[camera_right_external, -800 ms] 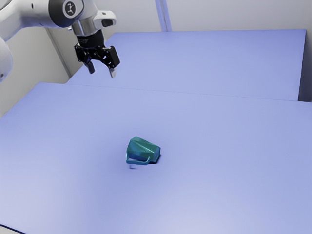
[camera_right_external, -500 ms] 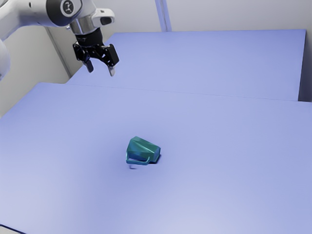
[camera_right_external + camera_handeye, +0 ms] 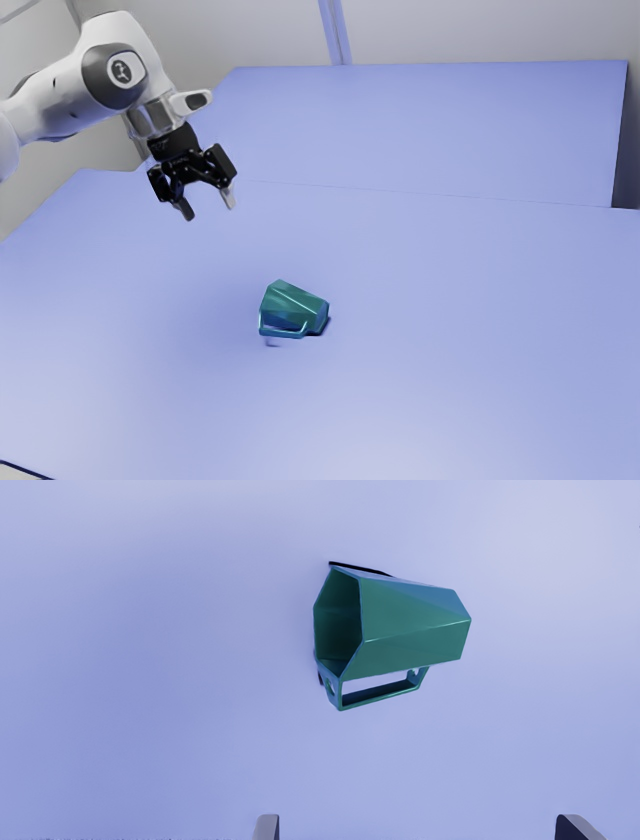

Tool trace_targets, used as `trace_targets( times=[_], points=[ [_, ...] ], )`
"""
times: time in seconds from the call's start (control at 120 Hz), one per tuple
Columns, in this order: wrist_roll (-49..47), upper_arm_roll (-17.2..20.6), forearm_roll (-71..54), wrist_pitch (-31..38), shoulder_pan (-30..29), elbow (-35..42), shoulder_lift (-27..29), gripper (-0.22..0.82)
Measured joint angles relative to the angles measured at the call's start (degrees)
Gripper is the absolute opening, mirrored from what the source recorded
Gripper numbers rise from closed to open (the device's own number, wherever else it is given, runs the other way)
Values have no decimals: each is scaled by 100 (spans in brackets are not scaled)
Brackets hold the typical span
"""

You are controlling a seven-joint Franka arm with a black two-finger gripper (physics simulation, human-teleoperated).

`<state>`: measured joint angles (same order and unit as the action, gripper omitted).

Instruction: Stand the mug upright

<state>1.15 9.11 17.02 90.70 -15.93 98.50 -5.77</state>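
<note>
Since the earlier frames, the robot arm (image 3: 75,95) has dipped, bringing its black two-finger claw (image 3: 209,207) lower in the upper left of the exterior view. The teal mug (image 3: 295,308) has not moved. It lies on its side on the pale blue bench (image 3: 470,310), just left of and below the center of that frame, with its wide end toward the left and its narrower base toward the right. Its handle (image 3: 380,698) sticks out from one side, toward the lower edge of the exterior view.

The claw is open and holds nothing. It hangs above the bench, up and to the left of the mug and well apart from it. In the wrist view, the two fingertips stand far apart, with bare bench between them. The mug's faceted body and dark, hollow mouth (image 3: 337,620) are in plain sight beyond them.
</note>
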Motion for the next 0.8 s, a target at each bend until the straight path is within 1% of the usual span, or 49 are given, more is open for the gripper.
trace_targets(
  times=[0.075, 0.2, 0.417, 0.658, 0.8],
  points=[
    [4, 12, 388, 73, -106, 303, 1, 60],
    [88, 19, 789, 457, -203, 897, -20, 60],
    [1022, 41, 1661, 1265, -270, 1693, -155, 60],
    [2090, 38, 2124, 1829, -271, 1791, -668, 60],
    [2572, 39, 2251, 1992, -274, 1769, -803, 60]
  ],
)
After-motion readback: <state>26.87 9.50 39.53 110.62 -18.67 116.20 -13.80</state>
